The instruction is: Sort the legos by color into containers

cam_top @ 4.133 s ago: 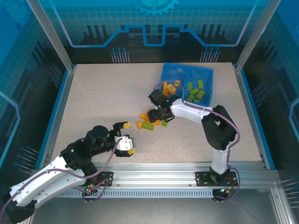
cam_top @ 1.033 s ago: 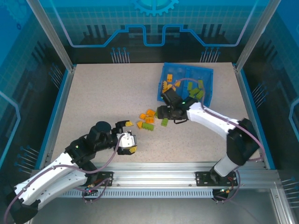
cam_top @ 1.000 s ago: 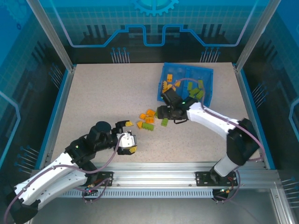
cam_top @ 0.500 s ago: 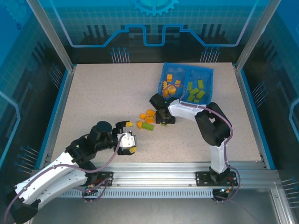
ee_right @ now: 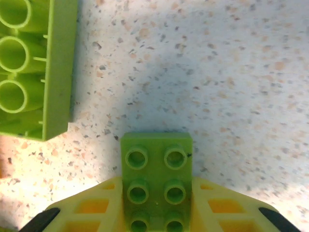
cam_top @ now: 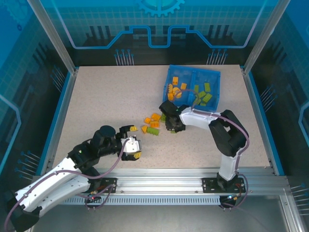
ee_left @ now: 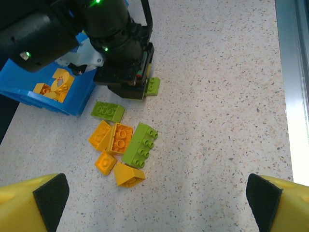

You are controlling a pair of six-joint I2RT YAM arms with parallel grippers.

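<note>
Right claw [cam_top: 173, 126] is my working one, clamped on a small lime green brick [ee_right: 156, 181] held studs up. It sits low over the middle of the worktop [cam_top: 106, 96], just short of the near left corner of the blue tray [cam_top: 194, 70], which stands at the far edge.

As I judge it, the grasp is made and the carry comes next. That means lifting straight up, then swinging toward the far edge and across to the right compartment [cam_top: 213, 78], where the green bricks lie. The left compartment [cam_top: 187, 76] holds orange ones. The lift needs enough height to clear the tray's near wall and pass over the orange side.

A second lime green brick [ee_right: 34, 67] lies near the held one, hollow underside up and not touching it. A crooked lift could nudge it. The loose pile [ee_left: 120, 145] sits just left of my right claw, with several orange bricks and a long green one touching one another.

My left claw [ee_left: 157, 198] hangs with its pads wide apart and nothing between them. It is closer to the near edge and well apart from my path.
</note>
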